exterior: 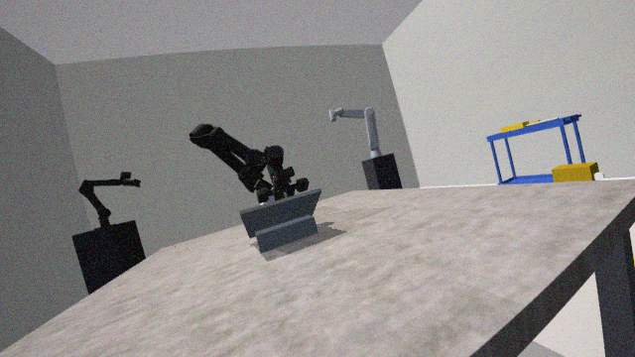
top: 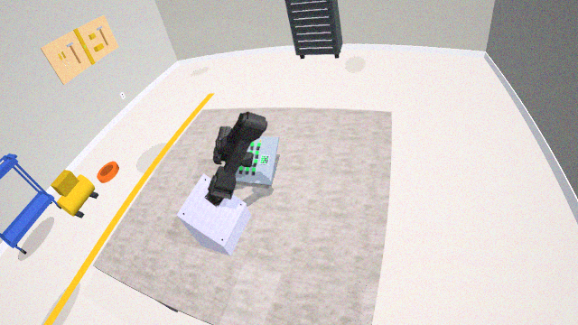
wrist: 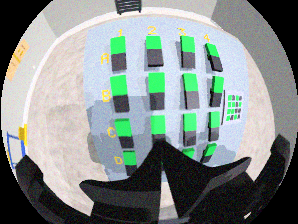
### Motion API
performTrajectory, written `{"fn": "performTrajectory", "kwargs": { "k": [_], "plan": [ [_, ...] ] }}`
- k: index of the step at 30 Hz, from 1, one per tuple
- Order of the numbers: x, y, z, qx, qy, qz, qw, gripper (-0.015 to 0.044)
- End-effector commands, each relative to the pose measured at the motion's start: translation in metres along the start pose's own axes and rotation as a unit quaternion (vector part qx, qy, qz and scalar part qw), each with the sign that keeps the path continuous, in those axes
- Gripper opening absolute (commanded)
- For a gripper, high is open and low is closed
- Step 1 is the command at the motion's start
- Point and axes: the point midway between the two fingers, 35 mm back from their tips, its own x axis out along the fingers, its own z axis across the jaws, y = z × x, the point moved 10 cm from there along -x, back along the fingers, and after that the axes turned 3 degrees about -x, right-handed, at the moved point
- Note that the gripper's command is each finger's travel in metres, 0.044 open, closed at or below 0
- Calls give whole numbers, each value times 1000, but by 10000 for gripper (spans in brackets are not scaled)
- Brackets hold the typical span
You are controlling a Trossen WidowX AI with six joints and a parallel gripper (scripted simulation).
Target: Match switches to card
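Switches fill the wrist view's centre in a grid of green and dark grey halves on the pale blue panel. At the frame's bottom the gripper, fingers pressed together on nothing, points at row C, its tip at the near, dark half of the second column's switch. The card sits at the panel's right edge. The panel lies on the table.
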Motion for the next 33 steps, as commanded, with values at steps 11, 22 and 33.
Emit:
{"fn": "performTrajectory", "kwargs": {
  "k": [11,22,33],
  "plan": [
    [1,0,0,-2,-2,0,1000,0],
    [3,0,0,-2,-2,0,1000,0],
    [4,0,0,-2,-2,0,1000,0]
  ]
}}
